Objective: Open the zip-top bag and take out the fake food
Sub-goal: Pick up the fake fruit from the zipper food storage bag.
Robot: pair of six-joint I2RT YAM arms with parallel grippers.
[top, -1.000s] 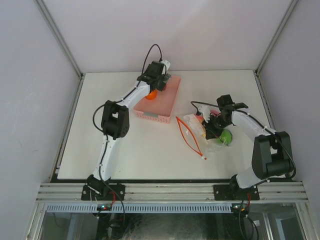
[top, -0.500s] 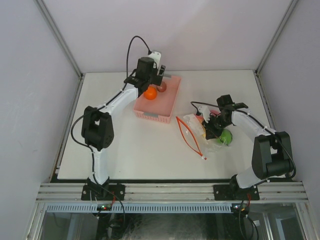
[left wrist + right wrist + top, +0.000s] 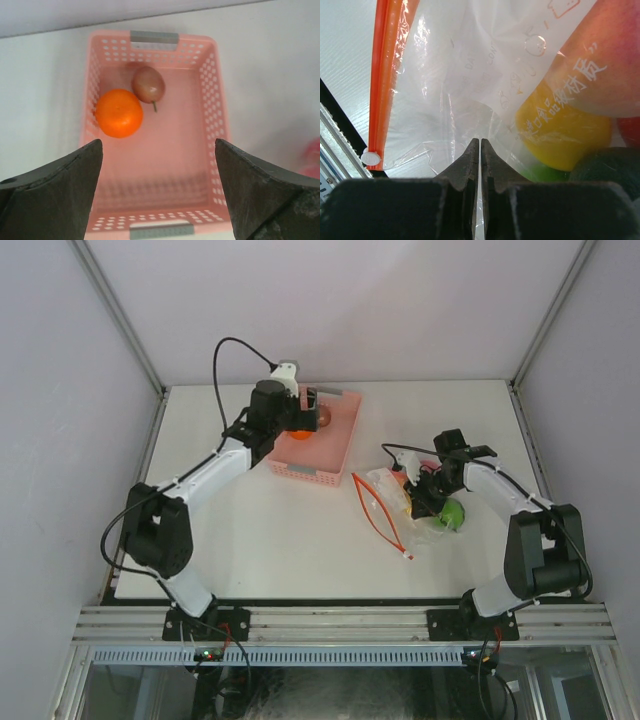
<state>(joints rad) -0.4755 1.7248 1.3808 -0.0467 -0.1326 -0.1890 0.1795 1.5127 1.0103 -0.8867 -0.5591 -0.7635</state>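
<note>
The left gripper (image 3: 157, 145) hangs spread wide over the pink basket (image 3: 215, 90), which holds an orange (image 3: 119, 113) and a brown fruit (image 3: 148, 84). The right gripper (image 3: 479, 141) pinches the zip-top bag (image 3: 455, 75) film.

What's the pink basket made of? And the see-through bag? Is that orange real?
The pink basket looks like hard molded plastic: smooth walls with neat rows of holes. The bag looks like thin clear plastic film: crinkly, shiny, with printing on it. The orange seems plastic too, with even colour and smooth skin, though looks alone can't prove it.
</note>
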